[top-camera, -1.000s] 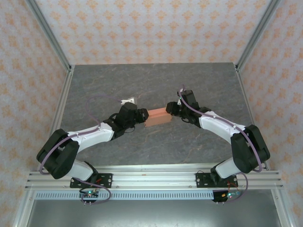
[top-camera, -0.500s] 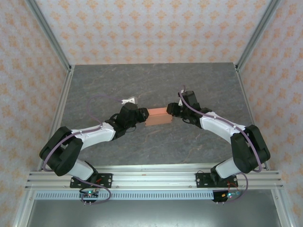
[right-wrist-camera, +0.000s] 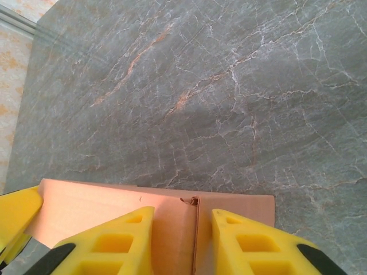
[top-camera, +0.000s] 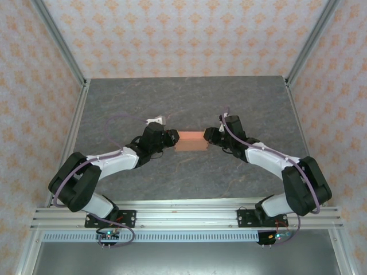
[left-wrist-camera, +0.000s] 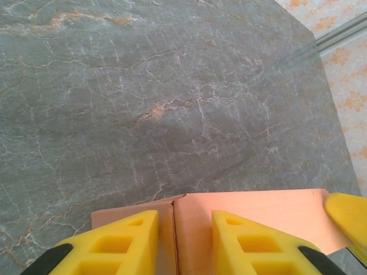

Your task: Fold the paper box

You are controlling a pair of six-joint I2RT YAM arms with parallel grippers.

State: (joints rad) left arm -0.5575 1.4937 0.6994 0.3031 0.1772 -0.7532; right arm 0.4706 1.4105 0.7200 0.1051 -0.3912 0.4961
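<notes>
Both jaws seemingly over paper box (top-camera: 190, 141)

Paper box (top-camera: 190, 140) between left pincer (top-camera: 172, 137) and right pincer (top-camera: 207, 136)

A grey marble-veined counter (top-camera: 189, 103) is recorded, evenly lit and enclosed on three sides by walls (top-camera: 183, 34) papered in orange floral print, with aluminium posts (top-camera: 58, 37) at the corners.

Black-jointed white arms (top-camera: 114, 163) trail purple cables (top-camera: 127, 117).
</notes>
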